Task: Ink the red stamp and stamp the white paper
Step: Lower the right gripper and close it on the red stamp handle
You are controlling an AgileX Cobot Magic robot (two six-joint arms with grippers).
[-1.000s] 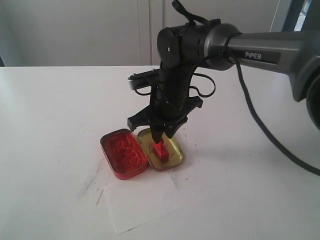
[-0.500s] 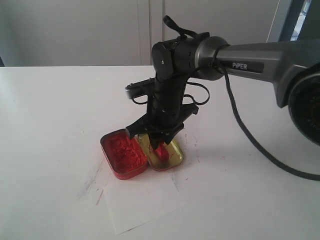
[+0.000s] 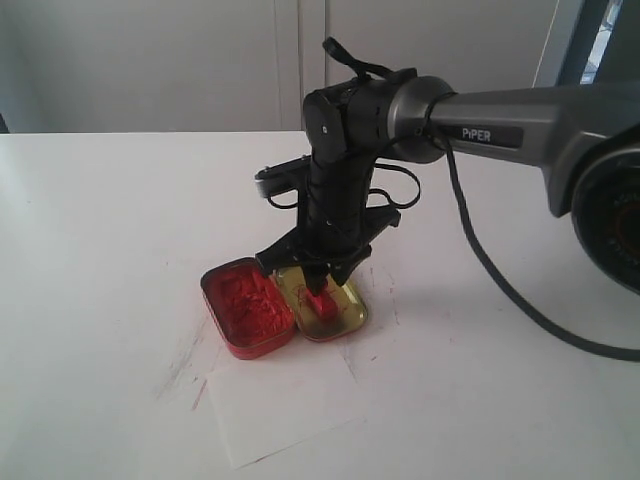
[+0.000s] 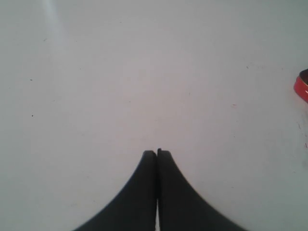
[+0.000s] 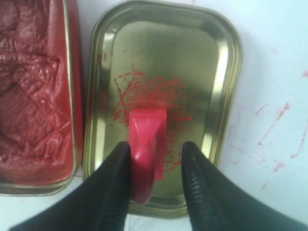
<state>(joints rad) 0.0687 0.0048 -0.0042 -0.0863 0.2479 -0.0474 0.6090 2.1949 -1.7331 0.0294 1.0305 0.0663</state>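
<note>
Red stamp (image 5: 147,144) stands on its base inside the gold tin lid (image 5: 226,72), handle up, on a patch of red ink scuffs on the lid's floor. The right gripper (image 5: 156,150) points down over it with its jaws spread. Its two black fingers (image 5: 120,173) sit on either side of the handle. One appears to touch the stamp's side, while a strip of gold lid shows between the stamp and the other, so nothing is pinched.

In the exterior view the lid (image 3: 352,318) sits near the middle of the white table (image 3: 100,220). The red ink tin (image 3: 250,348) lies right against it at its 9 o'clock, filled with wrinkled red ink pad. The white paper (image 3: 285,410) lies flat at about 6 to 7 o'clock from the two tin halves, just beside them. Faint red smears (image 3: 185,360) mark the table at the paper's 10 o'clock.

The left gripper (image 4: 157,156) has its fingers pressed together, holding nothing, above bare tabletop. Only a sliver of a red tin (image 4: 302,89) shows at the frame's edge there.
</note>
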